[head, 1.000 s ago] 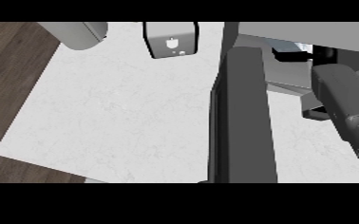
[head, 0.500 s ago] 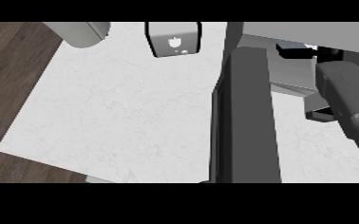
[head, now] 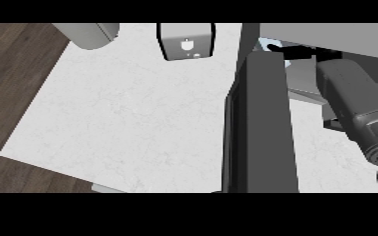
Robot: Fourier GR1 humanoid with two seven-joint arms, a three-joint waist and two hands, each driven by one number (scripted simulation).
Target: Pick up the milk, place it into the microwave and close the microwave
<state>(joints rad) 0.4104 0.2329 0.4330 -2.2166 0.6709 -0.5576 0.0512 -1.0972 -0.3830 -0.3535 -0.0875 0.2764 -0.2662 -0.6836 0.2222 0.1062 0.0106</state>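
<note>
Your right hand [head: 299, 53] was up at the mouth of the microwave [head: 325, 32], beyond the far end of its open door [head: 262, 130]. The milk [head: 267, 44] showed only as a pale sliver just beside that hand, mostly hidden by the door. You could not tell whether the hand had hold of it. The carton was probably light, stiff-walled yet squashable and a little slick, so it was best taken round its middle. Your left hand was out of sight.
</note>
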